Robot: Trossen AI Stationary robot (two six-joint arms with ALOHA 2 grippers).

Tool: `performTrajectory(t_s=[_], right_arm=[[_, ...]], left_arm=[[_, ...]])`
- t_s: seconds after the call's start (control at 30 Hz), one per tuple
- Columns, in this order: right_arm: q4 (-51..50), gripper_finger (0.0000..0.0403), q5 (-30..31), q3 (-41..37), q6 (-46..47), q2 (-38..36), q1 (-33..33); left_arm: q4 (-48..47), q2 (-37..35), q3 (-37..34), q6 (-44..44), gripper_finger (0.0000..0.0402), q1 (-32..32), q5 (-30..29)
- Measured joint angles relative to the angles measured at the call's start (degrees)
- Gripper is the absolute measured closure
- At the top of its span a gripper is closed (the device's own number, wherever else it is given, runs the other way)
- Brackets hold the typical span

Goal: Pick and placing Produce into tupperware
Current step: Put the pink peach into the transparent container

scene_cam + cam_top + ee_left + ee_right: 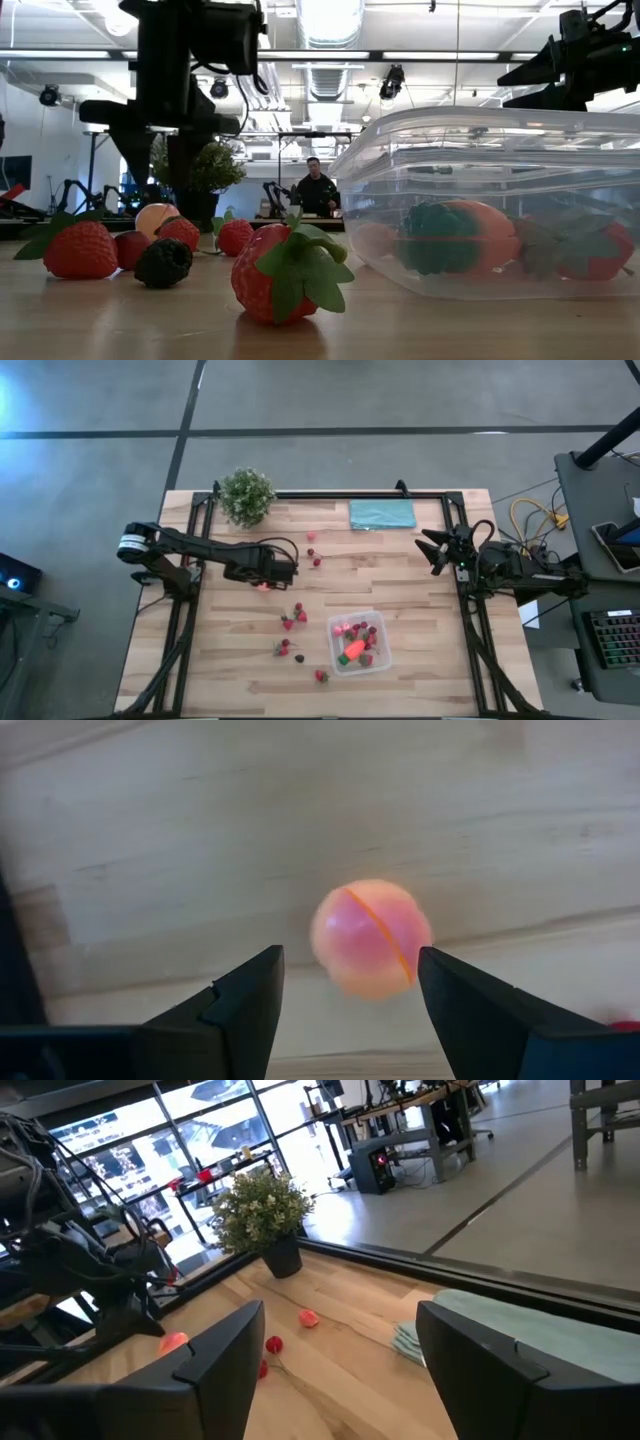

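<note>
Overhead, the tupperware (pixel 378 660) already holds several produce pieces; others lie loose. Low down, strawberries (pixel 288 275) wait outside. Left gripper (pixel 350 995) hovers spread around the pink-orange ball (pixel 370 938); right gripper (pixel 338 1342) idles, released.

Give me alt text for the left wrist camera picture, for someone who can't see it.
A pink-orange ball with a thin orange seam lies on the pale wooden table, framed between the two dark fingers of the open left gripper, which does not touch it. A sliver of something red shows at one edge.
</note>
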Motion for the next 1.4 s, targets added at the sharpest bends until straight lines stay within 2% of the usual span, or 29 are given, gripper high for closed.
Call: performTrajectory(t_s=[0.2,0.47,0.6,0.77,0.87,0.97,1.13,1.23,1.4], right_arm=[[0.0,0.0154,0.0,0.0,0.0,0.0,0.0],[0.0,0.0151,0.0,0.0,0.0,0.0,0.0],[0.0,0.0149,0.0,0.0,0.0,0.0,0.0],[0.0,0.0154,0.0,0.0,0.0,0.0,0.0],[0.0,0.0156,0.0,0.0,0.0,0.0,0.0],[0.0,0.0154,0.0,0.0,0.0,0.0,0.0],[0.0,0.0149,0.0,0.0,0.0,0.0,0.0],[0.0,0.0147,0.0,0.0,0.0,0.0,0.0],[0.0,0.0147,0.0,0.0,0.0,0.0,0.0]], left_arm=[[-0.5,-0.1,-0.3,4.1,0.0184,0.3,4.5],[1.3,0.0,-0.3,4.0,0.0184,0.6,0.6],[3.2,0.0,-0.3,4.0,0.0184,0.9,0.5],[6.1,0.0,0.7,4.4,0.0184,0.8,3.6],[6.6,0.0,2.1,4.1,0.0184,0.8,7.6],[9.5,-0.4,3.9,4.1,0.0184,0.4,8.3],[15.6,-1.8,8.9,5.8,0.0184,-1.1,3.2],[16.0,-2.3,12.5,7.3,0.0184,-1.0,-0.7],[16.3,-2.7,16.9,11.7,0.0185,-1.0,-1.3]])
